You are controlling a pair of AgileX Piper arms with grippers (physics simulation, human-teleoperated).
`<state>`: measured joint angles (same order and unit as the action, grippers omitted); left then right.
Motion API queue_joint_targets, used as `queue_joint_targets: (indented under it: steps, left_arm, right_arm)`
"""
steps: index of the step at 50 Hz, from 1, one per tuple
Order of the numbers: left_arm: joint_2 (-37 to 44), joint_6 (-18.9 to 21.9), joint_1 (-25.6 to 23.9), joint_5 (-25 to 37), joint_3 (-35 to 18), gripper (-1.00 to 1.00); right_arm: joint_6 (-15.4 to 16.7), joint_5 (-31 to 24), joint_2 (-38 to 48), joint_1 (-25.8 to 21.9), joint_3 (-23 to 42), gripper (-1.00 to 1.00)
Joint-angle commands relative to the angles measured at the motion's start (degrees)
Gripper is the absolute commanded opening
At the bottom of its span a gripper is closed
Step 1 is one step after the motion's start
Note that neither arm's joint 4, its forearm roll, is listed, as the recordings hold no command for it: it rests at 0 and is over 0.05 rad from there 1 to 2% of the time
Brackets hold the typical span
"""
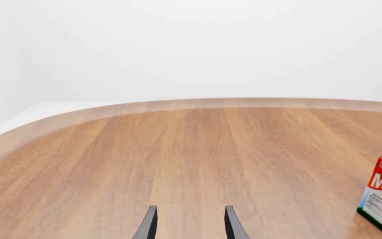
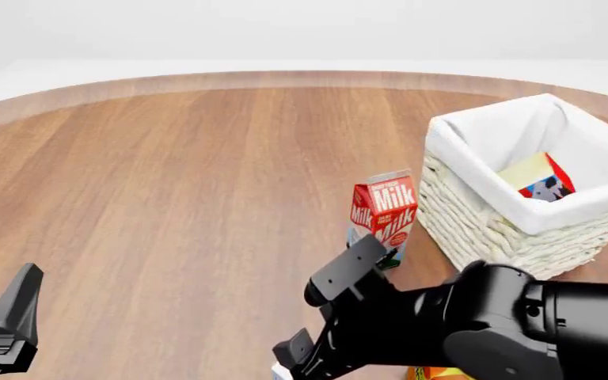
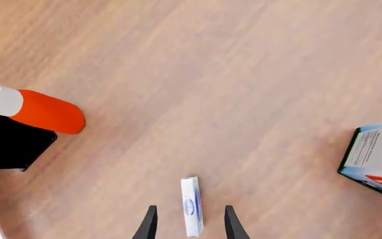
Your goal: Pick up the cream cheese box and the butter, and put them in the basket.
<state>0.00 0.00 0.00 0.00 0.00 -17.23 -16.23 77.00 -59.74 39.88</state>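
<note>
Wooden round table [image 2: 177,198] under white walls; milk carton [image 2: 385,215] stands beside the basket [image 2: 494,229]. Both grippers' fingers spread, right gripper [image 3: 187,224] straddling the cream cheese box [image 3: 191,205].

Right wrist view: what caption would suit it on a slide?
Open right gripper poised over the cream cheese box lying on the wooden table, milk carton standing off to one side.
</note>
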Motion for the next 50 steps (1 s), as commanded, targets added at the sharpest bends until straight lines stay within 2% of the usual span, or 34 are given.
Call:
queue_joint_targets:
  steps: [1, 24, 50]
  left_arm:
    - [0.0, 0.0, 0.0, 0.0, 0.0, 1.0]
    - [0.0, 0.0, 0.0, 0.0, 0.0, 1.0]
    - [0.0, 0.0, 0.0, 0.0, 0.0, 1.0]
  right_arm:
    - [-0.53, 2.3, 1.5, 0.34, -1.26, 1.0]
    - [-2.21, 6.74, 5.55, -0.61, -2.74, 1.0]
    - [-1.09, 7.36, 8.36, -0.55, -2.78, 1.0]
